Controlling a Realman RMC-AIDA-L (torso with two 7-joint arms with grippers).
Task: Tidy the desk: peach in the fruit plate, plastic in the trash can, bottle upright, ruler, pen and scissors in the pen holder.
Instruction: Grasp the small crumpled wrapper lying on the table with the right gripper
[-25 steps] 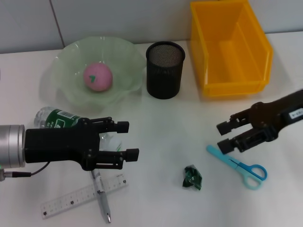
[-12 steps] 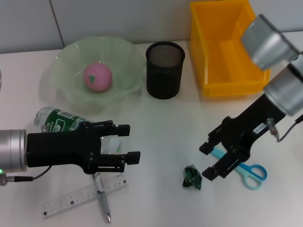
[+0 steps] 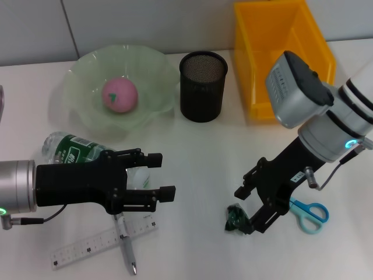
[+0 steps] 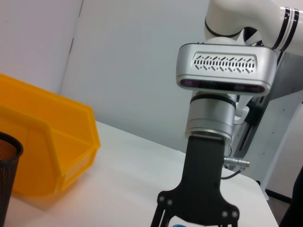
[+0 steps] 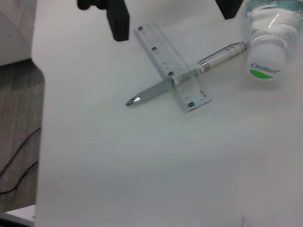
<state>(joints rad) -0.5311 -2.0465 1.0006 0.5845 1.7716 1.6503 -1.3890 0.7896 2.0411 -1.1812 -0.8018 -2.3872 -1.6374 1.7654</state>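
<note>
A pink peach (image 3: 119, 95) lies in the pale green fruit plate (image 3: 81, 65). The green-labelled bottle (image 3: 69, 147) lies on its side at the left, and my open left gripper (image 3: 160, 175) hovers over its cap end. Ruler (image 3: 102, 240) and pen (image 3: 125, 240) lie crossed near the front edge, also shown in the right wrist view as ruler (image 5: 169, 65), pen (image 5: 189, 74) and bottle cap (image 5: 264, 53). My right gripper (image 3: 247, 208) is open, its fingers on either side of the crumpled green plastic (image 3: 236, 219). Blue scissors (image 3: 307, 212) lie just right of it.
The black mesh pen holder (image 3: 203, 86) stands at the back centre, with the yellow trash bin (image 3: 282, 58) to its right. The left wrist view shows the bin (image 4: 47, 146), the holder's rim (image 4: 7, 156) and the right arm (image 4: 210, 156).
My right arm has swung in from the right edge, passing over the scissors to the green plastic. The left gripper has barely shifted.
</note>
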